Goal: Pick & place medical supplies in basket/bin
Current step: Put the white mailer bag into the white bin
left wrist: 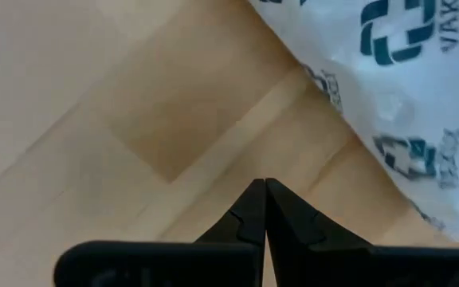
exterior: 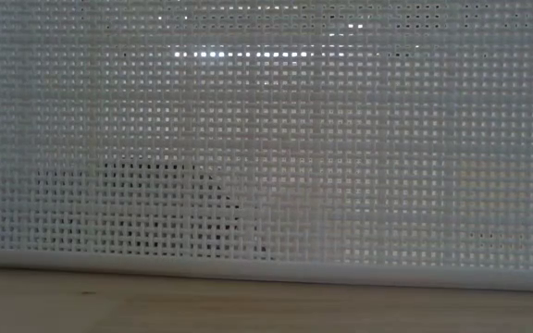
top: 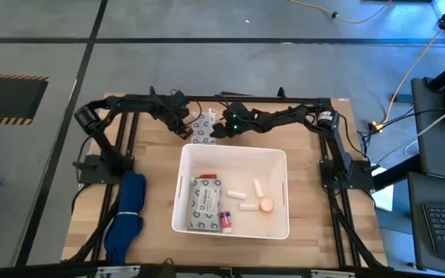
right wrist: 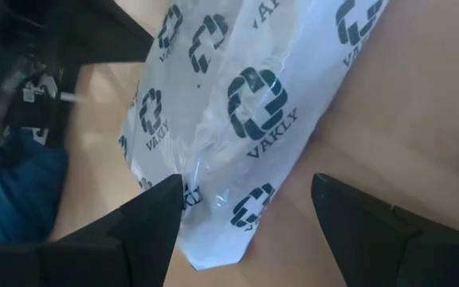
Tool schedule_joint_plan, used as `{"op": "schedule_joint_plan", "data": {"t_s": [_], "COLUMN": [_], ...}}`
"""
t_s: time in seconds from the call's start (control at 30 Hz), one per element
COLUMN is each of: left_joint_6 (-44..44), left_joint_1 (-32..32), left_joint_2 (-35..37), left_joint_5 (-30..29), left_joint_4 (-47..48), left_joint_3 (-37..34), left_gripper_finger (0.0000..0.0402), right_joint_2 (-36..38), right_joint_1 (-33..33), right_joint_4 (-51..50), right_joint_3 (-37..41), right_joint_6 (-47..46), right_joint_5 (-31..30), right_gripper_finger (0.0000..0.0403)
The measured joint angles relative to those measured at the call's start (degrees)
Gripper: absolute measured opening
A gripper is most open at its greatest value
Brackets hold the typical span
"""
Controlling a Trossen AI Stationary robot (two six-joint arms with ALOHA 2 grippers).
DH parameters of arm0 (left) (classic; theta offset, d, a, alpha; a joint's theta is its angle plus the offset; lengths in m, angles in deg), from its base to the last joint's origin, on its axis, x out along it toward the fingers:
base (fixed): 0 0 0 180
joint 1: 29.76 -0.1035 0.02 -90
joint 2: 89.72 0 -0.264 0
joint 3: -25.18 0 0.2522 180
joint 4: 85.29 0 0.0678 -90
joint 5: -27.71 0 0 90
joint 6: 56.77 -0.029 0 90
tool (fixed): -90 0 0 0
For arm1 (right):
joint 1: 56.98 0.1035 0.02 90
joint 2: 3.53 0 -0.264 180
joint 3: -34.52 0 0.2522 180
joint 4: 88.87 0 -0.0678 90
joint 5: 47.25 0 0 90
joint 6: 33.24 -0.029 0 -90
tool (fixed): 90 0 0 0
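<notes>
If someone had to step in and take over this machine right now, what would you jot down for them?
Left tool: shut on nothing, beside the loose packet on the table behind the tub.
Right tool: open, poised over that same packet, not gripping it.
Done: in the tub lie one packet, white tubes, an orange-capped vial and a pink-capped vial.
Left: grip the loose packet and drop it in the tub.
Other: blue cloth on the table's left side, not part of the job.

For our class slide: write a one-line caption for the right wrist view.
Right gripper, fingers open, poised over a white logo-printed packet on the wooden table.
</notes>
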State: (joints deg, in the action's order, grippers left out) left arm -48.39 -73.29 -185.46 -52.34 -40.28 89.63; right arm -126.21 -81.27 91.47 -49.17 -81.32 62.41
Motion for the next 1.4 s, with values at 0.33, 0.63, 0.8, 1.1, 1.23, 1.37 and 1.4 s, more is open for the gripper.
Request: {"op": "schedule_joint_plan", "data": {"t_s": [0.33,0.63,0.8,1.1,1.23,1.37,1.4], "left_joint_6": [-0.04,-0.14,-0.60,0.91,0.94,0.93,0.92], "left_joint_1": [0.85,1.21,2.32,4.04,4.11,4.12,4.11], "left_joint_2": [-4.66,-3.51,-4.26,-7.56,-7.87,-7.91,-7.91], "left_joint_5": [2.09,2.25,7.38,7.05,8.07,8.19,8.27], "left_joint_4": [-2.36,-5.64,-12.54,-14.65,-15.48,-15.78,-15.78], "left_joint_3": [0.31,0.53,0.56,0.85,0.79,0.79,0.79], "left_gripper_finger": [0.0002,0.0003,0.0002,0.0003,0.0002,0.0003,0.0003], "right_joint_2": [-0.01,-0.01,-0.91,-0.98,-0.98,-1.21,-1.25], "right_joint_1": [0.02,0.20,1.03,1.17,1.17,1.03,1.23], "right_joint_4": [1.56,2.04,2.34,1.06,1.19,4.13,4.93], "right_joint_3": [0.00,0.00,-0.61,-1.16,-1.16,-1.04,-1.01], "right_joint_6": [0.82,-2.96,-2.77,-3.00,-2.90,-3.92,-3.75], "right_joint_5": [-3.60,-4.67,-5.34,-5.27,-5.39,-1.16,-0.73], "right_gripper_finger": [0.0280,0.0280,0.0280,0.0280,0.0280,0.0277,0.0274]}}
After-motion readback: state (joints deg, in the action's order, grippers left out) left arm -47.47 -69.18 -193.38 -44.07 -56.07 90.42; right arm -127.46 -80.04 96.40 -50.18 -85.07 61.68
